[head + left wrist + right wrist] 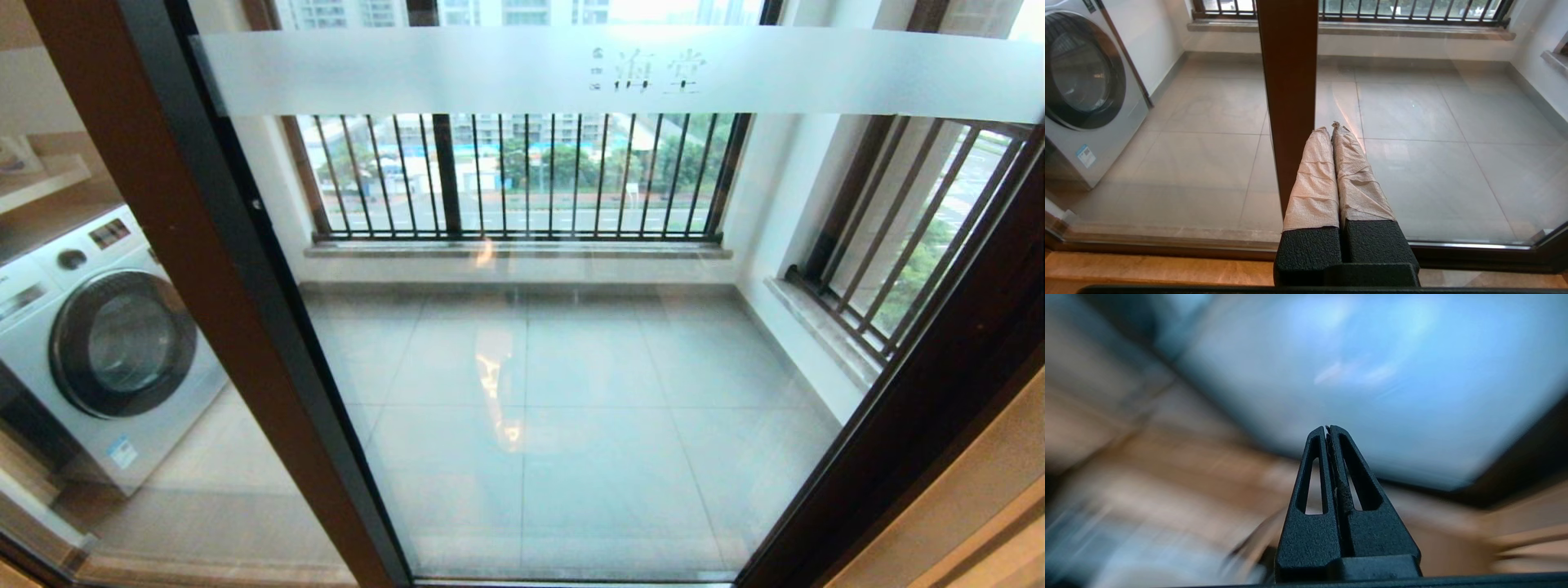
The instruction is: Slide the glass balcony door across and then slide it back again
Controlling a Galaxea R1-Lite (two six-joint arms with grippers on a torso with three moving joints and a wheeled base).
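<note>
Dark brown framing borders the glass balcony door (571, 343), a tall clear panel with a frosted white band across its top; it fills the head view from the left upright to the right jamb, grey tiled balcony floor (571, 441) behind. In the left wrist view, the left gripper (1332, 127) hangs before the brown upright, taped fingers together. In the right wrist view, the right gripper (1327, 427) shows black fingers together, surroundings smeared.

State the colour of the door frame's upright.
Reddish brown with a black inner strip; the glass balcony door shows it best in the head view.
</note>
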